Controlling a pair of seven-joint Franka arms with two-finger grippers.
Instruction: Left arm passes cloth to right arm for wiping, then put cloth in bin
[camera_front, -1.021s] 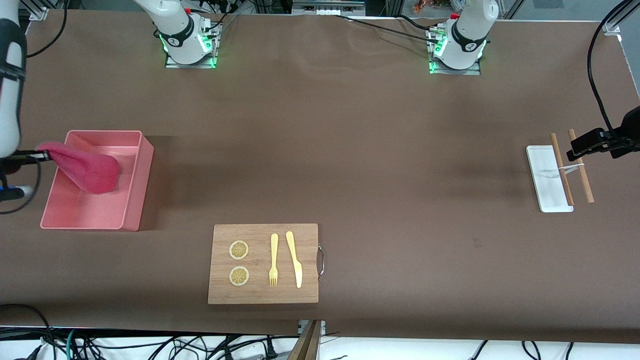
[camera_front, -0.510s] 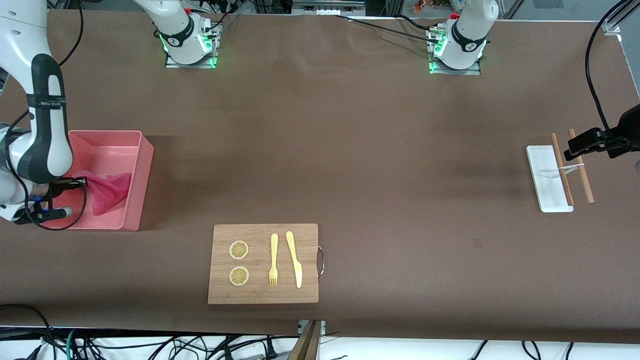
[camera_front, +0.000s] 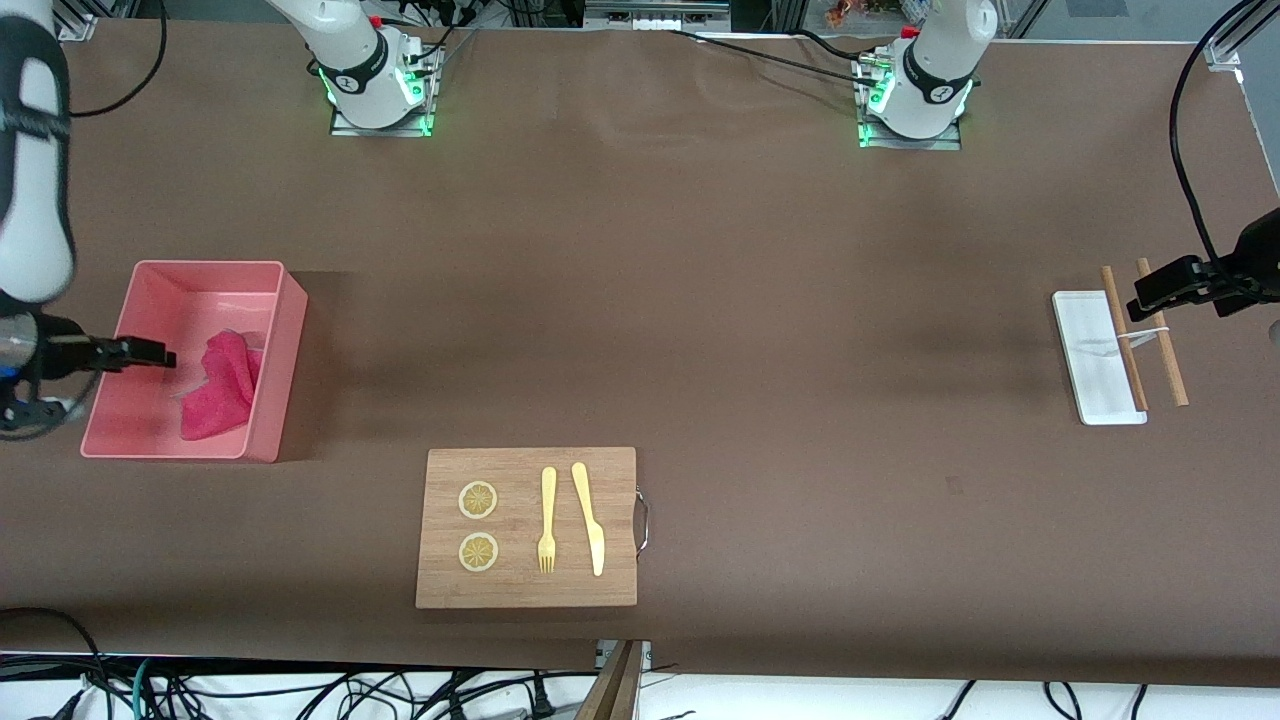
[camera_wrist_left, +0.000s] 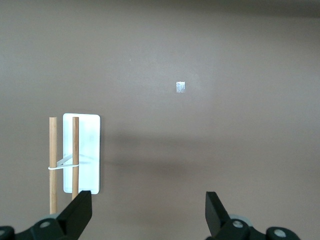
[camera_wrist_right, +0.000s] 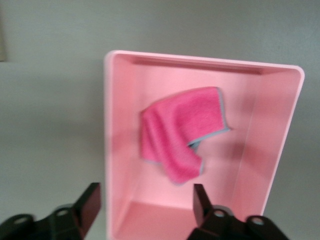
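The cloth (camera_front: 220, 385) (camera_wrist_right: 182, 137) lies crumpled inside the bin (camera_front: 290, 330) (camera_wrist_right: 117, 150). The right gripper (camera_front: 150, 354) (camera_wrist_right: 145, 210) hangs over the bin, fingers spread wide, holding nothing. The left gripper (camera_front: 1150, 295) (camera_wrist_left: 146, 215) waits over the white tray (camera_front: 1085, 365), fingers wide apart and empty.

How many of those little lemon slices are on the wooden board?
2. Both lie on the wooden cutting board, toward the right arm's end of it, beside the fork: one lemon slice farther from the front camera, the other nearer. None seems hidden.
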